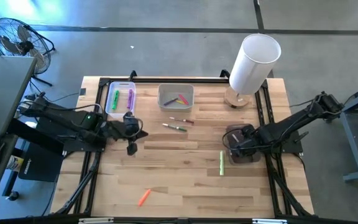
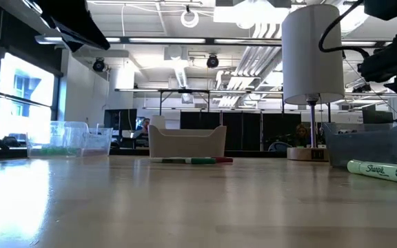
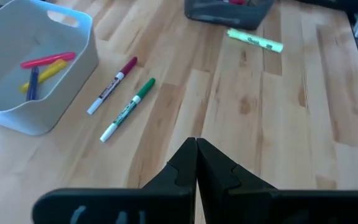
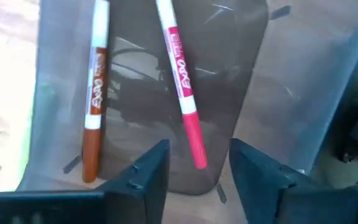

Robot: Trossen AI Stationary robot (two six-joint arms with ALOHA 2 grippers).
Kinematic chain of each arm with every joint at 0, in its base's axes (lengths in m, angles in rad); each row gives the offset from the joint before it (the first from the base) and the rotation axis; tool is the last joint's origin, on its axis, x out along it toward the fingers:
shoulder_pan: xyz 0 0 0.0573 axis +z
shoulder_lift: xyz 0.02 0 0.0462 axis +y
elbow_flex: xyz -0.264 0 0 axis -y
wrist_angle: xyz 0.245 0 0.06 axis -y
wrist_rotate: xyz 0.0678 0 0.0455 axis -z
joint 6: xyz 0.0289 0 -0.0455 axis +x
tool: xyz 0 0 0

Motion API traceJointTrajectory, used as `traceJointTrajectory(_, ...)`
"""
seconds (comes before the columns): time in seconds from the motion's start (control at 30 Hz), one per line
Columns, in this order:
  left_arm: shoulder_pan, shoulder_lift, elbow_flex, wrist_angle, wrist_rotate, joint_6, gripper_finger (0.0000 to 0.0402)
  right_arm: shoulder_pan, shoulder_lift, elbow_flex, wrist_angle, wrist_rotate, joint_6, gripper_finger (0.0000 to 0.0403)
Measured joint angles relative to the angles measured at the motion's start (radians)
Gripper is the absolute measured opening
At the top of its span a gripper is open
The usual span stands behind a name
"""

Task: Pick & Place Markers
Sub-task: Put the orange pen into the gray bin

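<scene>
- The right claw (image 4: 194, 177) hangs low over a dark, see-through bin (image 1: 241, 151), fingers parted and holding nothing. Two markers lie in the bin right under it: a pink one (image 4: 180, 81) running up between the fingers and a brown-orange one (image 4: 94, 93) just off to one side. My guess is that the bin is where this arm's markers go.
- The left claw (image 3: 196, 171) hovers above bare desk (image 1: 185, 180), fingers pressed together, empty. Just ahead of it lie a green-capped marker (image 3: 128, 109) and a red-capped one (image 3: 112, 86), side by side, probably next in line.
- Beyond those two sits a white tray (image 1: 176, 96) with three markers in it: pink, yellow and purple.
- A clear tray (image 1: 120, 99) behind the left claw holds two more, one green and one purple. That looks like sorting by container.
- Loose on the desk I count four: the pair above, a yellow-green highlighter (image 1: 222, 163) just beside the dark bin, and an orange marker (image 1: 143, 198) well apart, toward the near edge.
- Eleven markers in all, as far as I can see.
</scene>
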Motion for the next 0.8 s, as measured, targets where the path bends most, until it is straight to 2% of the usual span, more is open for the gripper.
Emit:
traceJointTrajectory(0.17,0.061,0.0,0.0,0.026,0.037,0.0,0.0,0.0,-0.053,0.001,0.001,0.006,-0.061,0.0173)
traceJointTrajectory(0.27,0.072,0.0,0.0,0.041,0.036,0.0,0.0,0.0,-0.121,0.001,0.001,0.05,-0.082,0.0174)
traceJointTrajectory(0.4,0.073,0.0,0.0,0.042,0.036,-0.003,0.0,0.0,-0.232,0.001,0.001,0.142,-0.094,0.0175)
traceJointTrajectory(0.57,0.073,0.02,0.0,0.049,0.036,-0.014,0.0,0.0,-0.361,0.002,0.034,0.275,-0.185,0.0175)
traceJointTrajectory(0.8,0.073,0.073,0.002,0.1,0.037,-0.059,0.0,0.0,-0.436,0.002,0.212,0.459,-0.39,0.0176)
